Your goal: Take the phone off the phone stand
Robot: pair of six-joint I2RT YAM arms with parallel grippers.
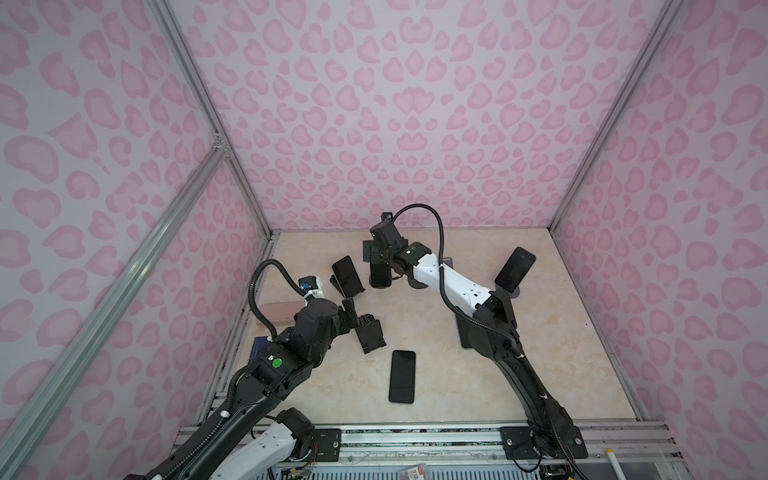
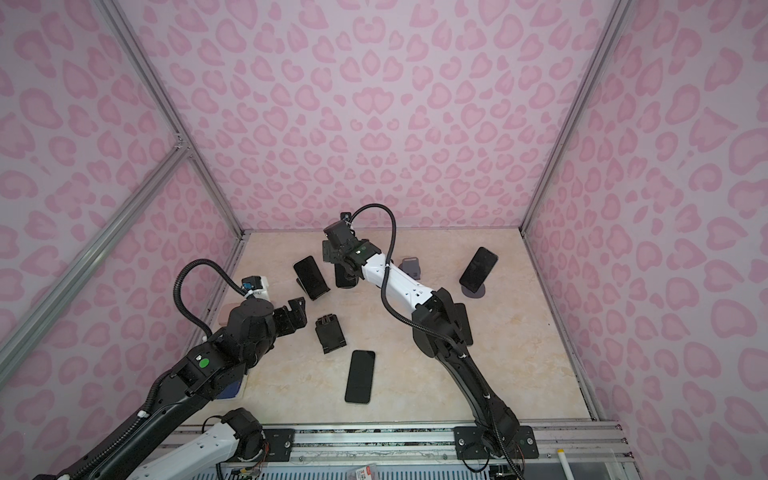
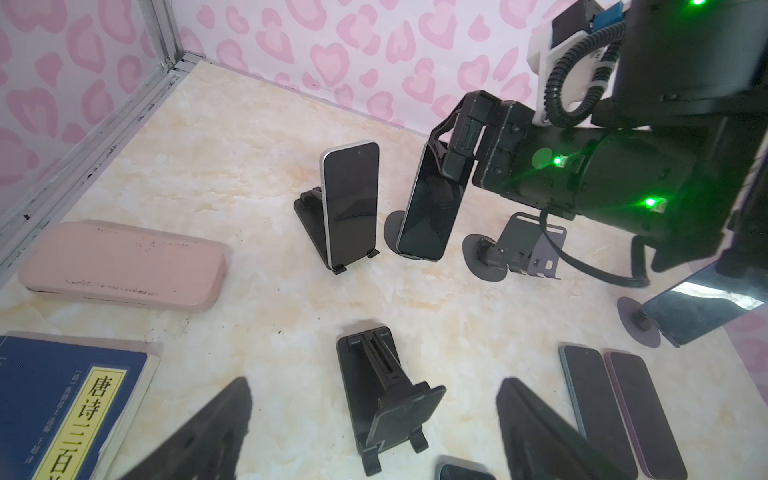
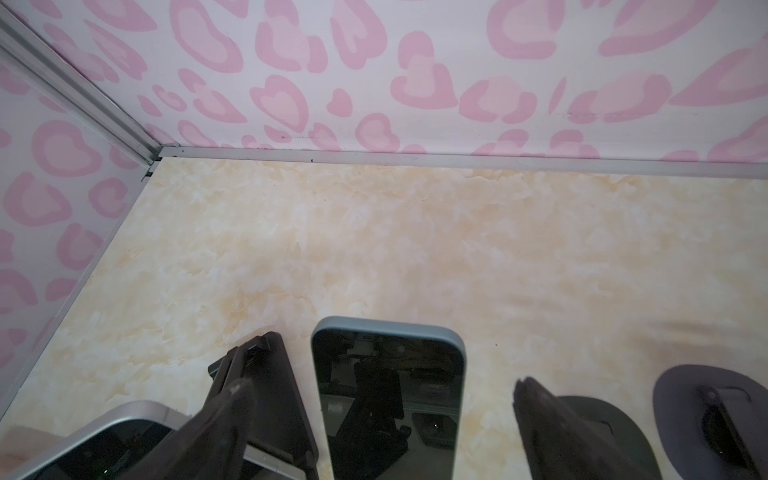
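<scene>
1. The phone (image 3: 428, 216) stood toward the back of the desk (image 1: 457, 374), near its middle. It was propped upright on a round-based stand (image 3: 392, 226) and leaned back.
2. The jaws of the right arm (image 1: 453, 284) stood wide, one on each side of the phone's top end. In the right wrist view they were not touching it, and they held nothing.
3. The jaws of the left arm (image 2: 249, 328) were also wide and empty, hovering over an empty folding stand (image 3: 386, 399) nearer the front.
4. The step in hand looked like the grasp. It would likely go best with the jaws lower on the two long edges and centred before closing.
5. The lift should probably follow the phone's lean, up and out, so the lower edge cleared the stand without tipping it.
6. A second phone (image 3: 351, 203) stood just beside the first one. One of the right arm's jaws was close to it, so a sideways drift could knock it.
7. The phone looked slim, with a dark glossy screen mirroring the arm and a pale grey rounded frame. Its edges seemed smooth, so it probably needed a firm squeeze.
</scene>
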